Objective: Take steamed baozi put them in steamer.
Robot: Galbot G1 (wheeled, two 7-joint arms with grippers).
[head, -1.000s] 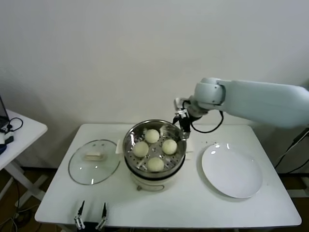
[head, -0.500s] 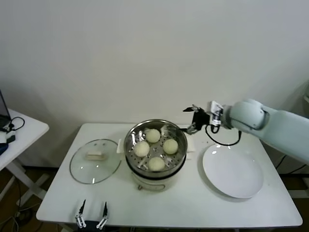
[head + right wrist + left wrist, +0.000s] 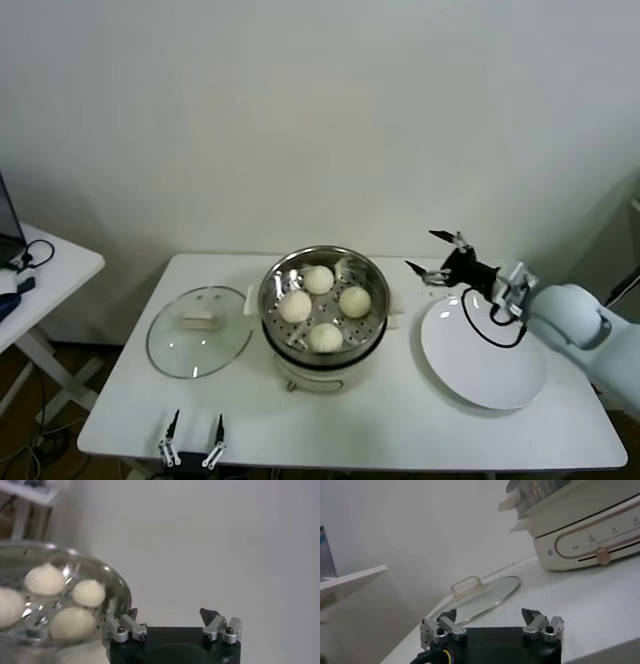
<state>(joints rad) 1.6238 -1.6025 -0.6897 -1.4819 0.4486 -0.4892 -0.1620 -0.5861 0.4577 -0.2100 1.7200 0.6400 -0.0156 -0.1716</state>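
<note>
Head view: a round shiny stainless-steel steamer basket (image 3: pixel 322 297) with a perforated floor sits on a cream-white pot base at the middle of the white rectangular table (image 3: pixel 400 420). Four small smooth cream-white baozi buns (image 3: pixel 318 279) lie inside it, at about 12, 3, 6 and 9 o'clock on the basket floor, close together. At 9 o'clock from the steamer, just beside it, a round glass lid (image 3: pixel 198 332) with a pale handle lies flat on the table. At 3 o'clock from the steamer lies a flat white round plate (image 3: pixel 483 352), bare. The right gripper (image 3: pixel 435 254) hangs above the plate's far rim, at about 11 o'clock of the plate, apart from the steamer, its black fingers spread wide and holding nothing. The left gripper (image 3: pixel 193 440) sits at the table's near edge, at about 7 o'clock from the steamer, its two fingers parted and empty.

Left wrist view: the left gripper's fingers (image 3: pixel 445 627) stand wide apart over the table surface, with the glass lid (image 3: pixel 485 597) beyond them and the cream-white pot base (image 3: pixel 585 532) further off.

Right wrist view: the right gripper's fingers (image 3: pixel 220 625) are spread wide with nothing between them; the steel basket (image 3: pixel 117 587) with the buns (image 3: pixel 45 579) shows off to one side.
</note>
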